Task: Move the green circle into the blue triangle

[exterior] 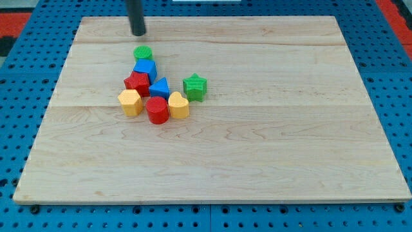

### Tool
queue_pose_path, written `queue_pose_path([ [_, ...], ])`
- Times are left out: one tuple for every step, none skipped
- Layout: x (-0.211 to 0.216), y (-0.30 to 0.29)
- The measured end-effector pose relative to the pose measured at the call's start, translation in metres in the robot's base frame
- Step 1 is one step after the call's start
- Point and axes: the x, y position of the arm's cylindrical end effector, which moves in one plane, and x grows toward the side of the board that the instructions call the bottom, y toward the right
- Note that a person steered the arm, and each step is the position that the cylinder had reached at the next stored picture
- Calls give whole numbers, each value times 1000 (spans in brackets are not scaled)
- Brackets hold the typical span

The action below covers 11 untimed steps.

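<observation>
The green circle [143, 53] sits at the top of a tight cluster of blocks on the wooden board. A blue cube [145, 68] touches it just below. The blue triangle [159, 87] lies lower and a little to the view's right, in the middle of the cluster. My tip [138, 33] is above the green circle, toward the view's top, with a small gap between them.
A red star [136, 82] is left of the blue triangle. A green star [194, 87] stands to its right. A yellow hexagon [130, 102], a red cylinder [157, 110] and a yellow heart-like block [178, 105] line the cluster's bottom. The wooden board [270, 129] rests on blue pegboard.
</observation>
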Motion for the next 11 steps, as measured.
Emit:
queue_pose_path([
  [46, 1],
  [53, 28],
  [72, 33],
  [67, 44],
  [41, 60],
  [68, 59],
  [80, 92],
  [80, 87],
  [74, 108],
  [61, 121],
  [64, 127],
])
